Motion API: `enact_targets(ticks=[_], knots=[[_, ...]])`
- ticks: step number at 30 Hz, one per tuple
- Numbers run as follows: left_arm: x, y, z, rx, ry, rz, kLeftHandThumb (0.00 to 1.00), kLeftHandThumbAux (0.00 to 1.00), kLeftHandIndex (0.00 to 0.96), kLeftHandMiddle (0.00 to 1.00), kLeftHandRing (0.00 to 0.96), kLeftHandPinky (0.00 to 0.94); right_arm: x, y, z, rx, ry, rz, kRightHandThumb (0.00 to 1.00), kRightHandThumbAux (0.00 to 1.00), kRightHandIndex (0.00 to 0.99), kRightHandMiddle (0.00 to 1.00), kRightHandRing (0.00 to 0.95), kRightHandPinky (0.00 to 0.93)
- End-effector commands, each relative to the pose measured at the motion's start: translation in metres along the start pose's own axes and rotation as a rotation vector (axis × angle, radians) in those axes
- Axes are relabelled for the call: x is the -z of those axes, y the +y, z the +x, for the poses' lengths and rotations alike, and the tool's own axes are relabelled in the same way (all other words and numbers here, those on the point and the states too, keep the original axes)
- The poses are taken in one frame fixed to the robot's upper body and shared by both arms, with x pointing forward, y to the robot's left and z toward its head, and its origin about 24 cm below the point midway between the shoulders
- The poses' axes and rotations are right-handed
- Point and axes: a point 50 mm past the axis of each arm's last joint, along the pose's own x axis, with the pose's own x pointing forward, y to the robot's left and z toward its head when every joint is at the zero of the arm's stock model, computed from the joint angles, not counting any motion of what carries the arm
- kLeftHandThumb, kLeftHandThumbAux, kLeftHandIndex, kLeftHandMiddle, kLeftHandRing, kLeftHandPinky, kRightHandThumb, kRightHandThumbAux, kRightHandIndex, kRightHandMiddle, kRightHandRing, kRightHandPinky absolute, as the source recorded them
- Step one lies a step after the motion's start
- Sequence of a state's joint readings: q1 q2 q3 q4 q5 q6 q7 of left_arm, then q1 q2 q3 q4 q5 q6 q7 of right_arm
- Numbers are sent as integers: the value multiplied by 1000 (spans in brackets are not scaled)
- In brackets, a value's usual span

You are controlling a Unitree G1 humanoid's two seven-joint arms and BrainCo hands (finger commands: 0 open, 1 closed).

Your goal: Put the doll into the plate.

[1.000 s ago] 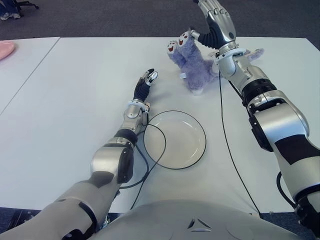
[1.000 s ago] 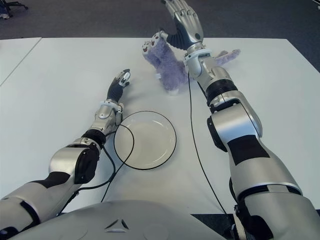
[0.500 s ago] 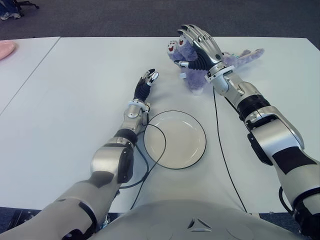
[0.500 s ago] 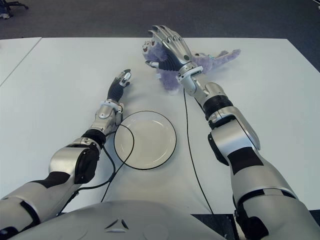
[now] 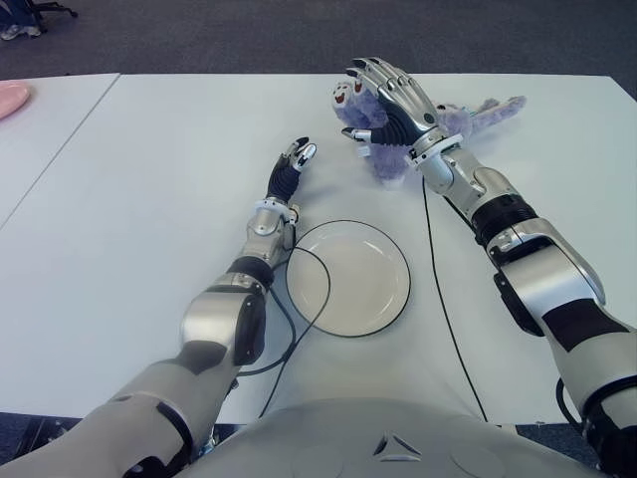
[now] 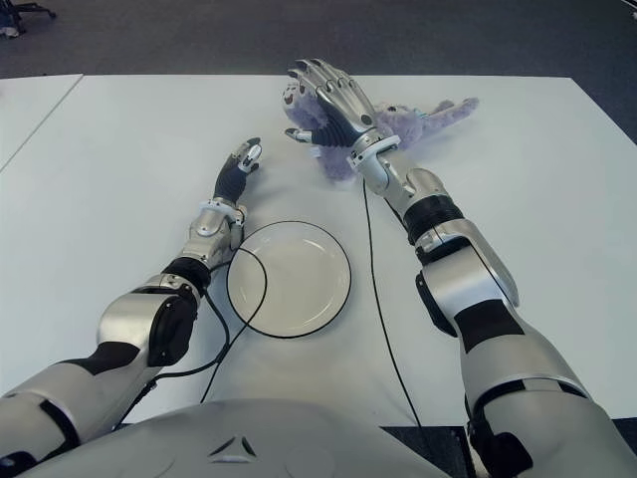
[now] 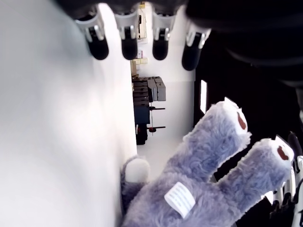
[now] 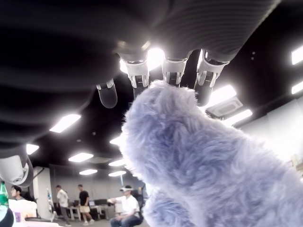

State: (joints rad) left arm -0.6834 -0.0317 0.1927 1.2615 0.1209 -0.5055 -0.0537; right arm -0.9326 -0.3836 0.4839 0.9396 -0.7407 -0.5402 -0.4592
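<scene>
Lying furry and purple on the white desk (image 5: 149, 179), the doll (image 5: 390, 149) sits under the right hand's (image 5: 393, 98) spread, ungrasping metal fingers (image 5: 370, 72).

We look down and forward from the head through two eyes set slightly apart; both take in the table (image 5: 119, 199), the plate (image 5: 348, 277) at 6 o'clock and the doll (image 5: 393, 134) at 12. Our left wrist camera sits low on the table, facing the doll from nearby. Our right wrist camera presses close beside the doll, facing up at ceiling lights.
</scene>
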Motion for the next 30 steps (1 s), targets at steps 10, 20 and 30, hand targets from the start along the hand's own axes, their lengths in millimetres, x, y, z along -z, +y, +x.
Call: enact_targets(ticks=[10, 20, 30], knots=[[84, -6, -51, 7, 400, -46, 0, 334, 144, 11, 0, 0, 21, 14, -30, -71, 86, 39, 338, 458, 0, 0, 0, 0], [84, -5, -51, -6, 398, -54, 0, 349, 151, 12, 0, 0, 27, 3, -22, -37, 101, 38, 366, 467, 0, 0, 0, 0], [85, -3, -51, -5, 401, -43, 0, 345, 149, 14, 0, 0, 28, -11, -12, 18, 89, 34, 386, 476, 0, 0, 0, 0]])
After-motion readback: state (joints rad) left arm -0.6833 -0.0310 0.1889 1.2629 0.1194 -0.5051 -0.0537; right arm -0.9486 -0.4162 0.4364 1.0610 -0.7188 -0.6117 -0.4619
